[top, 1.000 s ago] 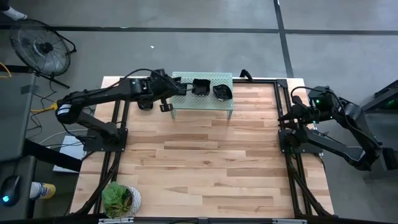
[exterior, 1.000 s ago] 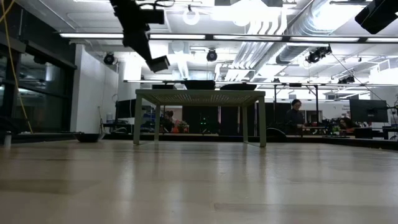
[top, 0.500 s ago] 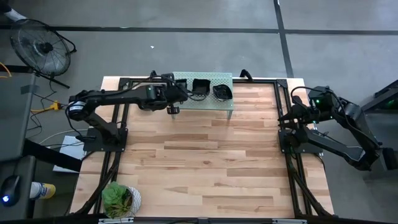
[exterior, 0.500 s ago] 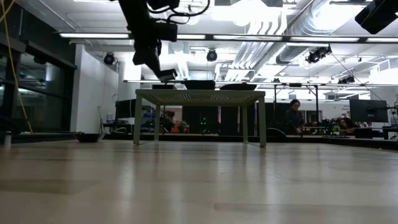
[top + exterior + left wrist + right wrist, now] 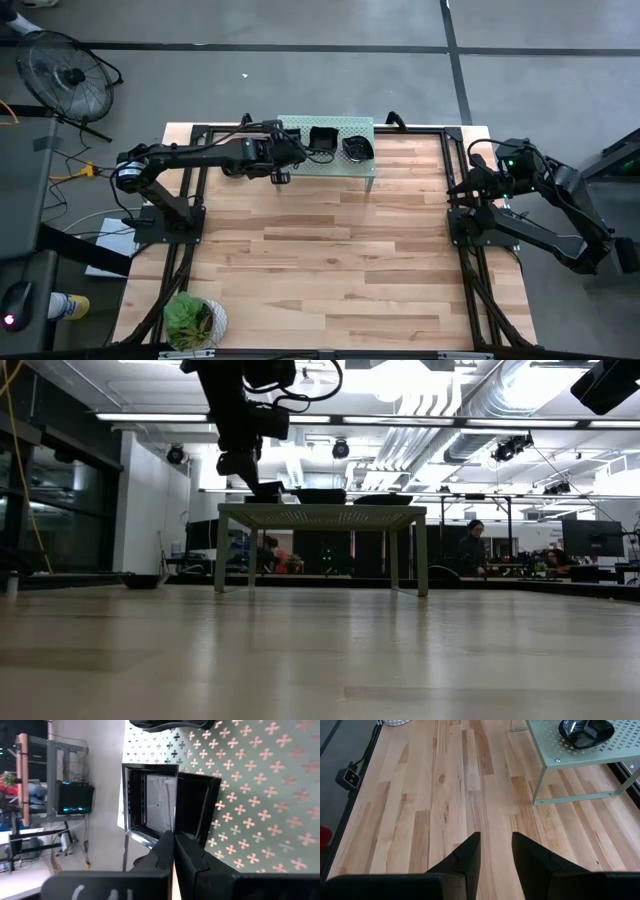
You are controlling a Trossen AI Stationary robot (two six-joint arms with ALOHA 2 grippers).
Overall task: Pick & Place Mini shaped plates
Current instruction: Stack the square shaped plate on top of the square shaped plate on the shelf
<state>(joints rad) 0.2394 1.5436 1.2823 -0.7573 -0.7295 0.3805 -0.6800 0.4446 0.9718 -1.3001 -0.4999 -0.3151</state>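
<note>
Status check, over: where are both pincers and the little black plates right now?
Left pincer shut, at the square glossy black plate on the pale green perforated metal shelf. Right pincer open, parked over the table's right edge. Nothing in the way.

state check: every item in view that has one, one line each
left hand: shut, at the near rim of the square plate, grip unclear
right hand: open, empty, parked at the table's right edge
square plate: upright on shelf, near its edge
round plate: upright on shelf
shelf: standing at the table's far edge
</note>
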